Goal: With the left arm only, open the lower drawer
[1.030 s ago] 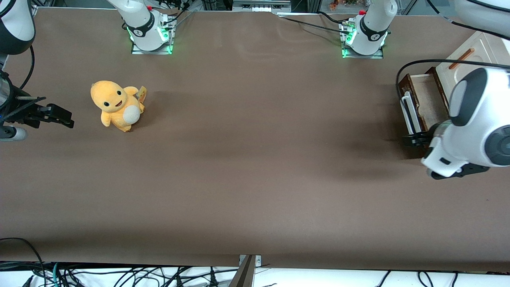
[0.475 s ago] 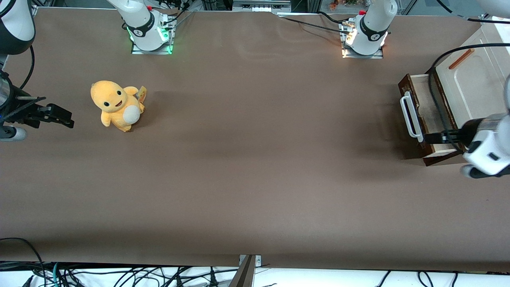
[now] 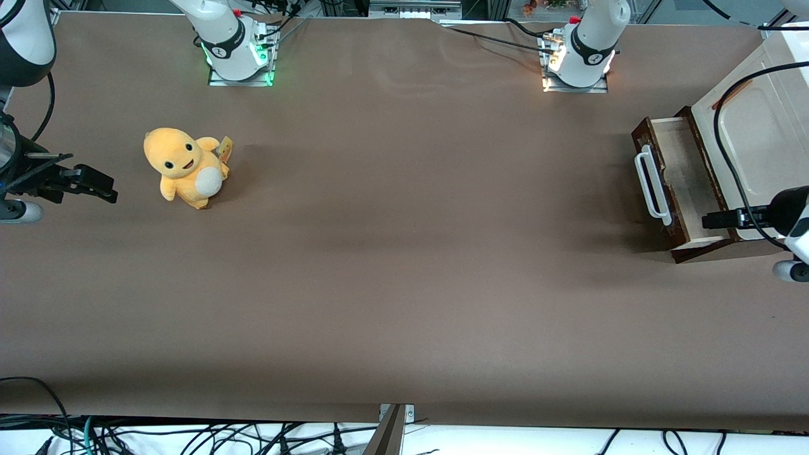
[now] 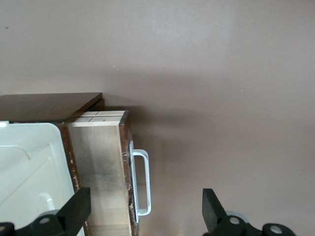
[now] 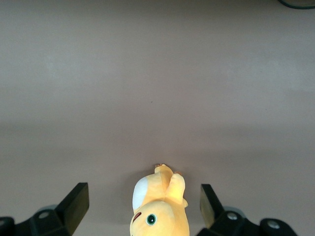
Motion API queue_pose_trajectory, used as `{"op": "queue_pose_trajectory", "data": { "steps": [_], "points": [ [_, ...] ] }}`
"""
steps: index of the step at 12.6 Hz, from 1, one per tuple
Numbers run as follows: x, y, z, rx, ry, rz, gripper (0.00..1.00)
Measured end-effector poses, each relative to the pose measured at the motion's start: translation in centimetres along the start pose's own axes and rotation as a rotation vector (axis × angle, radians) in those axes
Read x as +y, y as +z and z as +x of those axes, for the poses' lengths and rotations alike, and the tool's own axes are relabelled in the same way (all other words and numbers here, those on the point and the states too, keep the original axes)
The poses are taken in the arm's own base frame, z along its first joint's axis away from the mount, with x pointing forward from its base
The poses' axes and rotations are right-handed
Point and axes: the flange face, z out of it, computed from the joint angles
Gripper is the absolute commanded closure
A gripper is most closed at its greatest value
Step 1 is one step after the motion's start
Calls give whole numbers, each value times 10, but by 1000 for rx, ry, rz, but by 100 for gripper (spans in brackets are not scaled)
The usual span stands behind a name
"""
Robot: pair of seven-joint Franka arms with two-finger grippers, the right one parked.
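The lower drawer (image 3: 686,177) is dark brown wood with a pale tan inside and stands pulled out of its cabinet at the working arm's end of the table. Its white loop handle (image 3: 651,186) is free. My left gripper (image 3: 713,219) is open and empty, raised above the drawer's corner nearest the front camera, apart from the handle. In the left wrist view the drawer (image 4: 98,167) and handle (image 4: 142,182) lie below the gripper (image 4: 142,216), between its two black fingertips (image 4: 76,209).
The cream panel (image 3: 752,145) with a thin orange-brown handle (image 3: 732,93) sits above the drawer. A yellow plush toy (image 3: 186,166) stands toward the parked arm's end. Two arm bases (image 3: 578,54) stand at the table's back edge.
My gripper has come off the white handle and drawn back over the drawer toward the working arm's end. The drawer has stayed pulled out.
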Motion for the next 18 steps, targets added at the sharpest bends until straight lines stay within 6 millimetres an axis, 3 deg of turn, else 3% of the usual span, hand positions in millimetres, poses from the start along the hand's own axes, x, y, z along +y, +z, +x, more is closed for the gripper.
{"op": "queue_pose_trajectory", "data": {
  "steps": [3,6,14,18],
  "points": [
    [32,0,0,7,55,-5,0],
    [46,-1,2,32,77,-3,0],
    [53,-6,13,124,88,-9,0],
    [54,6,23,126,88,-8,0]
  ]
}}
